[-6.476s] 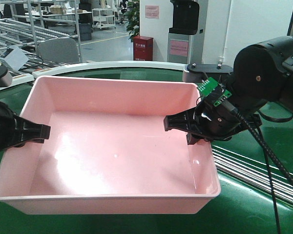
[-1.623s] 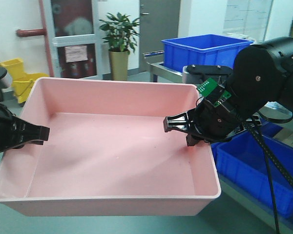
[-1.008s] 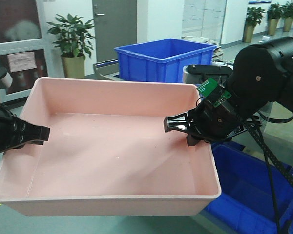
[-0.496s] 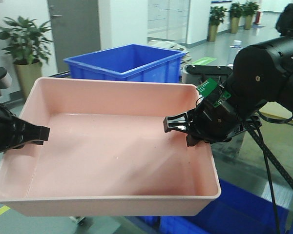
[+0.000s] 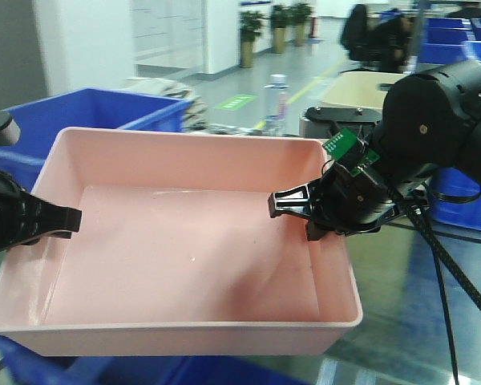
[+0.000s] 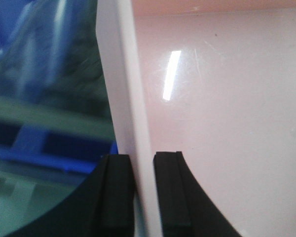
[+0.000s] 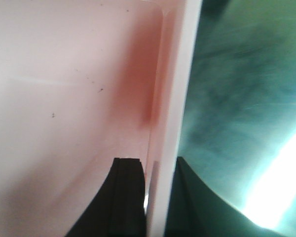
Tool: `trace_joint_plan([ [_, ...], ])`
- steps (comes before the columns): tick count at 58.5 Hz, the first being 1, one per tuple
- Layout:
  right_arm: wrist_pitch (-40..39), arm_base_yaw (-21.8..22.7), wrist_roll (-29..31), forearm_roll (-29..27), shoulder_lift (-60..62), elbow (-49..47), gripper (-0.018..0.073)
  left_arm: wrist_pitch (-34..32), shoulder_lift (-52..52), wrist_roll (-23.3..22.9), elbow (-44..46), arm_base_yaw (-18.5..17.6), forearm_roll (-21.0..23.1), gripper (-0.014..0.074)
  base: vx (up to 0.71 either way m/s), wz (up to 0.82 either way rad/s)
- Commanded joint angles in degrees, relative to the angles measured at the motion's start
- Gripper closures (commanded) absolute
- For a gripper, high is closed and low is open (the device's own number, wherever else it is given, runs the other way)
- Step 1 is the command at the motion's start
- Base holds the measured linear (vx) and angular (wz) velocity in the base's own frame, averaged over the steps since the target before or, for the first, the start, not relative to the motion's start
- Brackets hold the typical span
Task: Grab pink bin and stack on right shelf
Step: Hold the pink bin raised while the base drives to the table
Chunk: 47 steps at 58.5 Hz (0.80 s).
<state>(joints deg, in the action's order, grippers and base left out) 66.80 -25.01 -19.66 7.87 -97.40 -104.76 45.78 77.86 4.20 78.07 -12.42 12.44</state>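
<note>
The pink bin (image 5: 184, 257) is held level in the air between both arms, and it is empty. My left gripper (image 5: 58, 220) is shut on its left wall, one finger inside and one outside, as the left wrist view shows (image 6: 143, 160) on the pale rim (image 6: 128, 98). My right gripper (image 5: 317, 228) is shut on the right wall in the same way, seen in the right wrist view (image 7: 158, 165) beside the bin floor (image 7: 64, 89). A dark glossy surface that reflects light, the right shelf (image 5: 409, 321), lies below the bin's right side and also shows under the right gripper (image 7: 237, 98).
A big blue crate (image 5: 104, 108) stands behind the bin at the left. Another blue crate (image 5: 144, 373) lies under the bin's front edge. More blue crates (image 5: 465, 200) are at the right. A beige bin (image 5: 385, 84) and a bottle (image 5: 276, 88) are behind.
The background has swept leftward: the blue crate went from right of centre to the far left, and the glossy surface has come in below right. The bin and both grips are unchanged.
</note>
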Motion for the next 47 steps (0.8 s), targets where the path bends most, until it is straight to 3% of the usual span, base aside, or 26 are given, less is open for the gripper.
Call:
trace_joint_plan([
  [1,-4.06,0.45,1.02,2.28,2.60,-1.85,0.0571,-4.18,-2.64,1.25,2.15,-0.73,3.91,0.0598,0.32,-0.67],
  [26,-4.06,0.45,1.02,2.28,2.60,-1.85,0.0571,-4.18,-2.64,1.25,2.15,-0.73,3.91,0.0598,0.26,-0.63],
  [47,-4.12,0.45,1.02,2.28,2.60,-1.85,0.0571,-4.18,-2.64,1.25,2.15,-0.73,3.91,0.0598,0.13,-0.39],
])
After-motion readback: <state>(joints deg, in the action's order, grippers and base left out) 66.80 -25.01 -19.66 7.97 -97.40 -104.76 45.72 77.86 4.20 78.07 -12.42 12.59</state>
